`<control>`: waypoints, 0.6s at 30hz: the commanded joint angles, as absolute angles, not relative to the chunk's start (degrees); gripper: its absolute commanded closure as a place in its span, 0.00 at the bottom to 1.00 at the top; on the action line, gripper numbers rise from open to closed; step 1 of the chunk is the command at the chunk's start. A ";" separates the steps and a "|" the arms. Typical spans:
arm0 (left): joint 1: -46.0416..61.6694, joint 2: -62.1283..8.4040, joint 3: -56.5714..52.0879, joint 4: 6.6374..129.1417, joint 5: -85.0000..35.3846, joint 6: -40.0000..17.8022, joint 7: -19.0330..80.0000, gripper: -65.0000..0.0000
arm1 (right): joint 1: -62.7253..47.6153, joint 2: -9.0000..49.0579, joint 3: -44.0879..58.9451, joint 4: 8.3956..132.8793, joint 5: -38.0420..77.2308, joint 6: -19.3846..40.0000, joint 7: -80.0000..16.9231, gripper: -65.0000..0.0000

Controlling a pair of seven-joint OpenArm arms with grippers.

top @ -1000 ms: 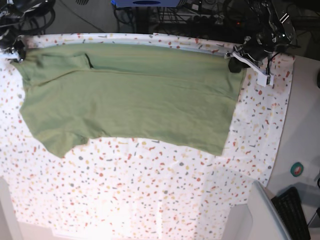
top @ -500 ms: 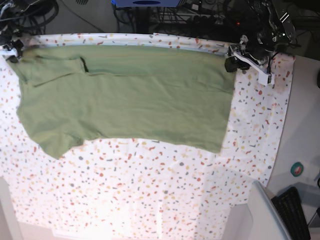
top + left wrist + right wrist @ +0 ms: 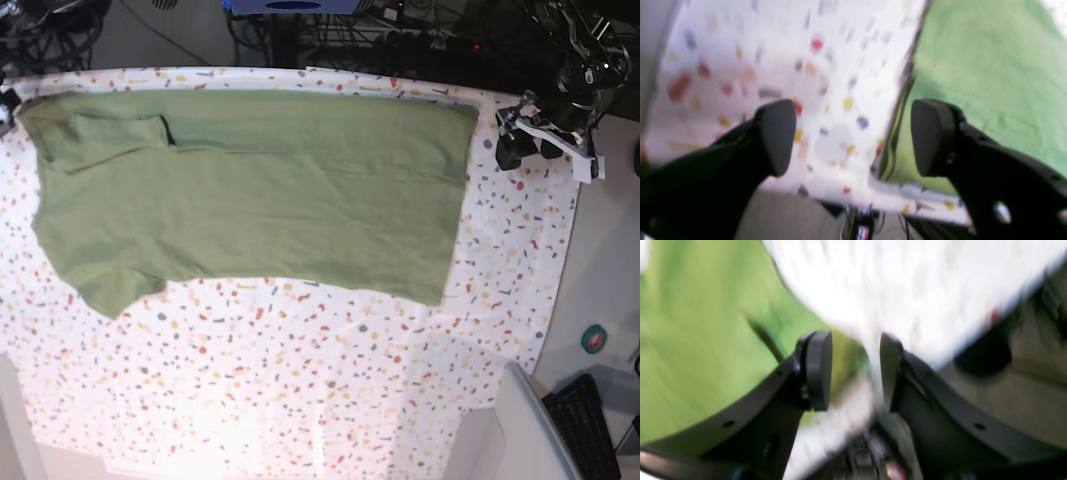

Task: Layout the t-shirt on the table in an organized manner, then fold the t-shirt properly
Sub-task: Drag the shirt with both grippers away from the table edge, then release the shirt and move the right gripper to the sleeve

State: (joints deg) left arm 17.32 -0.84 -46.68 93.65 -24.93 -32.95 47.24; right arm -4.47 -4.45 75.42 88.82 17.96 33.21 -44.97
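We see the t-shirt (image 3: pixel 250 190) lying flat along the far edge of the bench (image 3: pixel 300 400), its long top edge running close beside that edge and its body reaching toward the middle; one short sleeve sits folded over near the far left corner in the base view, and another sleeve points toward the near side at the left. We judge it lies this way because pulling it taut by two far corners gives a smooth, squared sheet to fold from, and it looks nearly wrinkle-free. The left gripper (image 3: pixel 853 136) hangs just off the shirt's far right corner in the base view, jaws wide apart with nothing between them but the speckled cloth and the shirt's hem just beside one pad. The right gripper (image 3: pixel 856 371) is at the opposite far corner, barely visible at the base view's left edge; its jaws are apart too and hold nothing, with green fabric behind one pad, though that picture is badly blurred. We take the layout step as complete, with folding already begun. The folded-over sleeve may need flattening.
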 commanded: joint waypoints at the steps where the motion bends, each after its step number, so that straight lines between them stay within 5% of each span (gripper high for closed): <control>1: 16.48 -1.27 -45.76 94.99 -25.63 -33.10 46.46 0.36 | -3.21 -1.01 71.52 89.10 19.21 33.54 -43.65 0.64; 6: 15.16 -1.27 -40.84 95.08 -25.54 -33.10 46.46 1.00 | 3.30 12.44 50.24 72.04 19.30 33.54 -36.97 0.64; 14: 15.60 -2.77 -40.31 94.73 -25.19 -33.10 46.46 1.00 | 18.24 25.10 33.63 37.23 19.21 33.36 -24.48 0.64; 18: 15.60 -3.65 -40.40 94.73 -25.10 -33.10 46.46 1.00 | 19.56 25.98 28.62 28.70 19.21 33.27 -14.90 0.64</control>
State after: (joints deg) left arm 15.70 -3.05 -40.18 93.76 -24.12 -32.97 47.46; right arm 18.81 24.71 28.49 28.18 18.96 32.86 -15.55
